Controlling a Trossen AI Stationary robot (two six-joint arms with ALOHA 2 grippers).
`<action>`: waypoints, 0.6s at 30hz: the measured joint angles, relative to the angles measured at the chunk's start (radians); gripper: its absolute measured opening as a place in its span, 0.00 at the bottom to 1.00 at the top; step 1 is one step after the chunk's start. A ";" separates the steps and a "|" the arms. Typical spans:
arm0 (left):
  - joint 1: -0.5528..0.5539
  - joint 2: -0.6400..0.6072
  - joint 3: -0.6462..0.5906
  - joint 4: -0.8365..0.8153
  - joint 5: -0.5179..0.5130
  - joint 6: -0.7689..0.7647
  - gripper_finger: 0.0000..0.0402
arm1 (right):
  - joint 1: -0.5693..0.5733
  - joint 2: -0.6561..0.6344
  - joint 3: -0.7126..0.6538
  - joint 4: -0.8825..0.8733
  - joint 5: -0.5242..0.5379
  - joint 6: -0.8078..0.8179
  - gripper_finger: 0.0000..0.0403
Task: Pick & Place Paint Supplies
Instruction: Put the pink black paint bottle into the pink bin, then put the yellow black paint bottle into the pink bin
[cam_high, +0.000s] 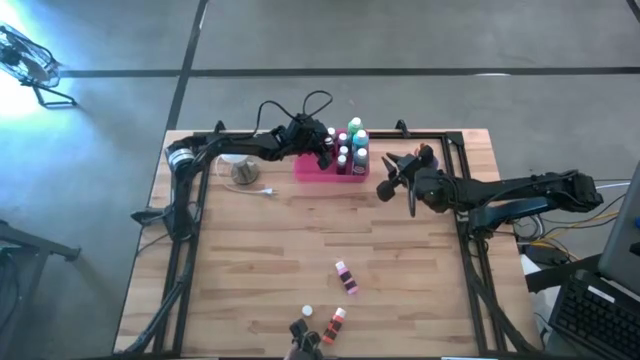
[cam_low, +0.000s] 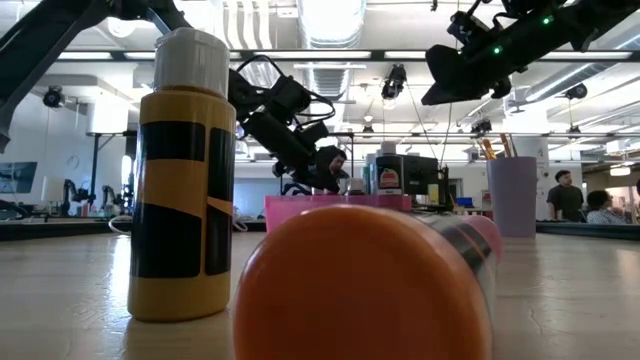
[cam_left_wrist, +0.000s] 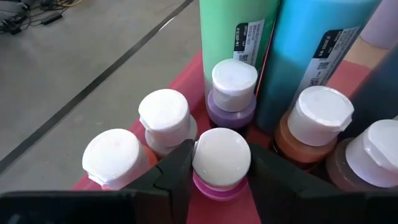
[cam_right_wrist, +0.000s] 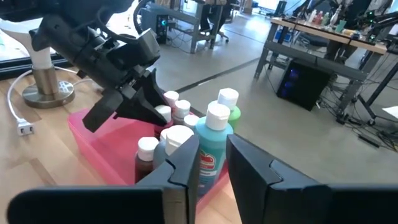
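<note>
My left gripper (cam_high: 328, 150) reaches over the pink tray (cam_high: 310, 168) and is shut on a pink bottle with a white cap (cam_left_wrist: 221, 158). It stands among several white-capped bottles, next to the tall green bottle (cam_left_wrist: 233, 31) and the blue bottle (cam_left_wrist: 317, 43). My right gripper (cam_high: 388, 178) hangs open and empty just right of the tray, its fingers (cam_right_wrist: 213, 155) pointing at the blue bottle (cam_right_wrist: 208, 146). A pink-purple bottle (cam_high: 345, 277) and an orange bottle (cam_high: 335, 320) lie on their sides near the table's near edge. A yellow, black-striped bottle (cam_low: 185, 180) stands upright there. My left gripper pinches the pink bottle by its white cap (cam_left_wrist: 205, 163), one finger (cam_left_wrist: 177, 177) on each side. The fingers come from above, slanting down into the tray. The bottle is upright among the others; what its base rests on is hidden.
A white globe lamp (cam_high: 240, 170) with its cord and plug (cam_high: 268, 191) stands left of the tray. A white cap (cam_high: 307, 312) sits on the yellow bottle by the orange bottle. Bare wood stretches across the table's middle. People and desks show in the room behind.
</note>
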 joint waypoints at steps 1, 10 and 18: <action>0.000 0.000 0.000 -0.001 -0.001 -0.002 0.36 | 0.000 0.000 0.000 0.000 0.000 0.000 0.19; -0.002 0.000 0.010 -0.042 0.003 -0.002 0.46 | 0.000 0.000 0.000 0.000 -0.004 0.002 0.27; -0.003 -0.034 0.105 -0.234 0.001 0.082 0.50 | 0.000 0.000 0.000 0.000 -0.045 -0.006 0.31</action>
